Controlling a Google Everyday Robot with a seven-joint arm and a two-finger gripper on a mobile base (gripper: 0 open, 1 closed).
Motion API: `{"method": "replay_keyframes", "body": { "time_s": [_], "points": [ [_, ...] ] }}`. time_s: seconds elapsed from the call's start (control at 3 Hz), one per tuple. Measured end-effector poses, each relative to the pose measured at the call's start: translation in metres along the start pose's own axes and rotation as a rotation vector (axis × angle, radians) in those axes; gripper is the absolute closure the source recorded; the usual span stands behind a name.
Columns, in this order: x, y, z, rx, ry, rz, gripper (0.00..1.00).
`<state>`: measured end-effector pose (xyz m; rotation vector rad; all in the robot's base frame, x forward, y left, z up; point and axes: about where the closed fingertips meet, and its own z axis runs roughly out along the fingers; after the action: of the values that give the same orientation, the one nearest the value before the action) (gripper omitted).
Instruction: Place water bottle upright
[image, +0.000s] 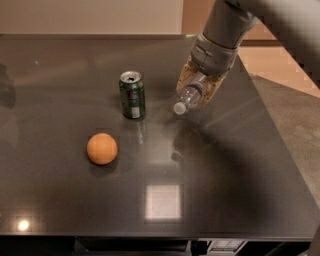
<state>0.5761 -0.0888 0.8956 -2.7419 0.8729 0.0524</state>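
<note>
Tan-fingered gripper (197, 89) at far right is clamping clear, white-capped water bottle (189, 95); green can (132, 95), orange ball (102, 148), dark glossy table (235, 200).

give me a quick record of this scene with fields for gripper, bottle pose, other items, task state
gripper: the gripper, above the far right part of the table, shut on the water bottle
bottle pose: tilted, white cap pointing down and left, seemingly lifted off the surface
can: green can, upright, left of the bottle, not touching it
fruit: orange, on the table in front of the can, apart from it
task state: bottle not yet upright
</note>
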Motion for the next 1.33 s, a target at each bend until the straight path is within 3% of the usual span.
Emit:
{"method": "replay_keyframes", "body": {
  "time_s": [0.67,1.33],
  "points": [
    [-0.019,-0.014,-0.053,0.211,-0.221,0.400,1.00],
    [-0.019,-0.029,-0.076,0.335,-0.477,0.729,1.00]
  ]
}}
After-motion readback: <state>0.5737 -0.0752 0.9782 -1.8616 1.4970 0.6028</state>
